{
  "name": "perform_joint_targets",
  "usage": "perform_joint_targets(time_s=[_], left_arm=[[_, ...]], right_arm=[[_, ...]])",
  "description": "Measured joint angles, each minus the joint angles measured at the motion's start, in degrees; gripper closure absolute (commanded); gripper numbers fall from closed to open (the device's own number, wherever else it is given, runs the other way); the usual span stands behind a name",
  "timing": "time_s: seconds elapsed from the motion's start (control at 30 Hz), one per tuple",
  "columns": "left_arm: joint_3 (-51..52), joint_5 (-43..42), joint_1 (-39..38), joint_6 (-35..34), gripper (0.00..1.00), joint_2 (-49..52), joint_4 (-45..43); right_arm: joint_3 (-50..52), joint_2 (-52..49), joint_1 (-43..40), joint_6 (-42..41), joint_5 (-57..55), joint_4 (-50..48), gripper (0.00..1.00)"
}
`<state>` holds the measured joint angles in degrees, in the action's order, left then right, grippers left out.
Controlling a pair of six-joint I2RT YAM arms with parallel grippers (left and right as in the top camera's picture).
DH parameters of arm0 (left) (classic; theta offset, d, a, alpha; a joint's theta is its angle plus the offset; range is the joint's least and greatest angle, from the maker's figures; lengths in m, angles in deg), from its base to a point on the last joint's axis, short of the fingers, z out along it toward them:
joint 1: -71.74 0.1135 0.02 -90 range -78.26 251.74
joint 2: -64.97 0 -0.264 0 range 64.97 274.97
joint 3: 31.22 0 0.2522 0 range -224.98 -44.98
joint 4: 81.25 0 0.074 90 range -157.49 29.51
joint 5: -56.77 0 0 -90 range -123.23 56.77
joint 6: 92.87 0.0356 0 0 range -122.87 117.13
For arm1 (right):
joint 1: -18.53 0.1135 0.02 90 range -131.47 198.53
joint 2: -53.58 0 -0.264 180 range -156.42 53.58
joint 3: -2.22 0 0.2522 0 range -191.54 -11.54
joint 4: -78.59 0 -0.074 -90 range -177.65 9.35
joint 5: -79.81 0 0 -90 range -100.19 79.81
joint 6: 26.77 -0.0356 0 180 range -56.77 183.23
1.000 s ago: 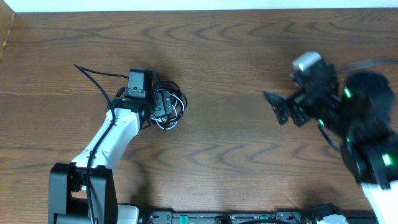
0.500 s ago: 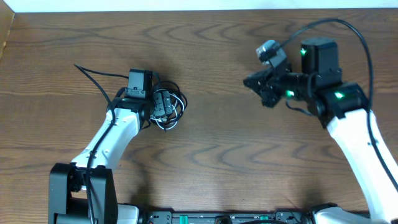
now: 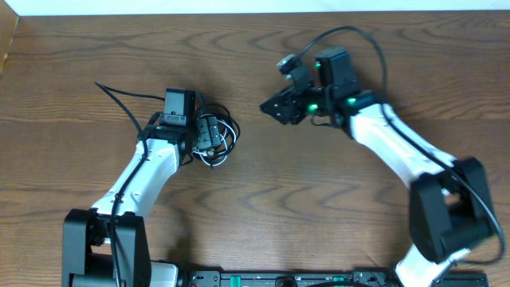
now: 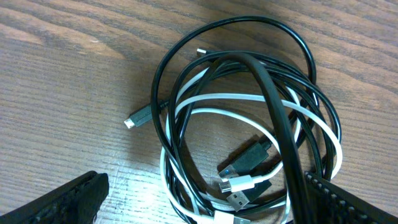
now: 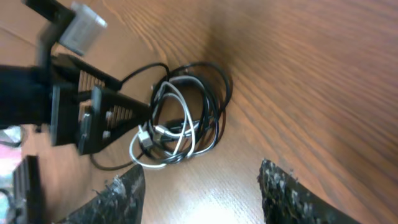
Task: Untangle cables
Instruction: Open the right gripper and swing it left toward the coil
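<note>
Cables bunch beneath wide-spread, empty left end effector; right end effector, parted, empty, hovers apart.

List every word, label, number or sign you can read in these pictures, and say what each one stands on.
None: no readable text appears in any view.
The tangled black and white cables and the brown wooden table show no print, label or number.

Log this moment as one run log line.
black cable and white cable: tangled together | left gripper: open, over them | right gripper: open, empty, apart
</note>
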<state>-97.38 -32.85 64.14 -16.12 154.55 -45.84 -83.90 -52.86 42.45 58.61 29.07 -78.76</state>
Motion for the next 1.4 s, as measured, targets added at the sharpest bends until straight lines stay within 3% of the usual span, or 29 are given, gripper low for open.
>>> perform_joint_targets(time_s=[0.2, 0.47, 0.73, 0.9, 1.13, 1.4], left_arm=[[0.0, -0.02, 0.0, 0.0, 0.02, 0.0, -0.02], [0.0, 0.0, 0.0, 0.0, 0.02, 0.0, 0.02], [0.0, 0.0, 0.0, 0.0, 0.02, 0.0, 0.0], [0.0, 0.0, 0.0, 0.0, 0.02, 0.0, 0.02], [0.0, -0.02, 0.0, 0.0, 0.02, 0.0, 0.0], [0.0, -0.02, 0.0, 0.0, 0.02, 0.0, 0.0]], right_arm=[[-0.02, -7.8, 3.69, -1.05, -1.44, -8.96, 0.45], [-0.02, -13.51, 10.27, -1.29, -11.3, -14.21, 0.38], [-0.04, -18.38, 15.04, -1.29, -22.49, -20.06, 0.37], [-0.79, -19.89, 16.31, -1.18, -29.11, -21.99, 0.48], [-2.82, -18.23, 15.37, -3.87, -35.63, -11.5, 0.62], [-2.91, -12.09, 12.17, -6.27, -40.52, 7.48, 0.53]])
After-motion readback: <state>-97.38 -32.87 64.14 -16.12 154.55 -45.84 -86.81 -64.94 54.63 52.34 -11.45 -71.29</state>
